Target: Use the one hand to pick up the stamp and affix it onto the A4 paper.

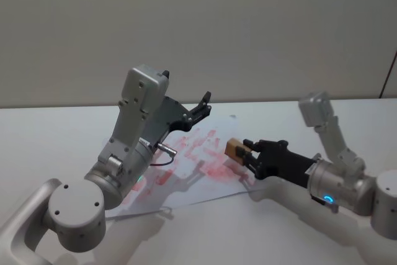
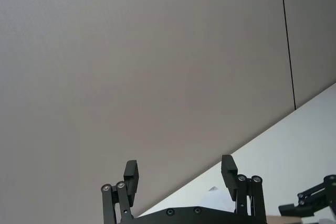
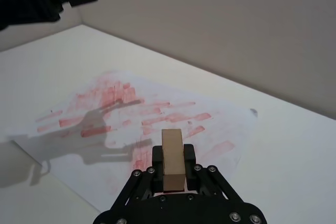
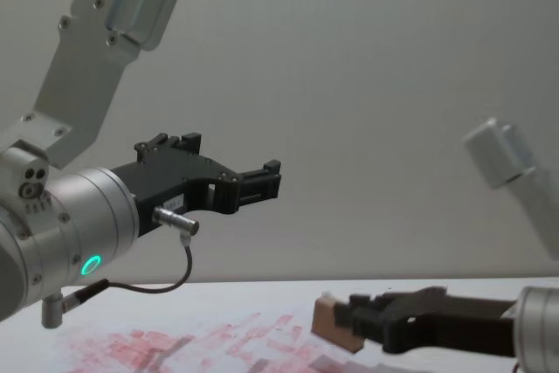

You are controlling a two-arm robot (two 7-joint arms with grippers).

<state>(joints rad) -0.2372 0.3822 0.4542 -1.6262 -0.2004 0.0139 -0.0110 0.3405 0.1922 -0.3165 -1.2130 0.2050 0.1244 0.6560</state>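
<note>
My right gripper (image 1: 243,151), black on a silver wrist, is shut on the stamp (image 1: 234,148), a small tan block. The stamp (image 3: 171,142) sticks out forward between the fingers (image 3: 188,156). It hangs low over the right part of the A4 paper (image 1: 192,153), a white sheet smeared with red imprints (image 3: 121,90). In the chest view the stamp (image 4: 330,321) looks just clear of the sheet (image 4: 201,342). My left gripper (image 1: 203,103) is raised above the paper's far left, open and empty (image 2: 179,167), its wrist showing a green light (image 4: 91,264).
The paper lies on a white table (image 1: 49,134) that ends at a plain grey wall behind. My left arm's elbow and links (image 1: 133,147) stand over the paper's left side and cast a shadow on it. The table stretches on to the right of the sheet (image 3: 294,145).
</note>
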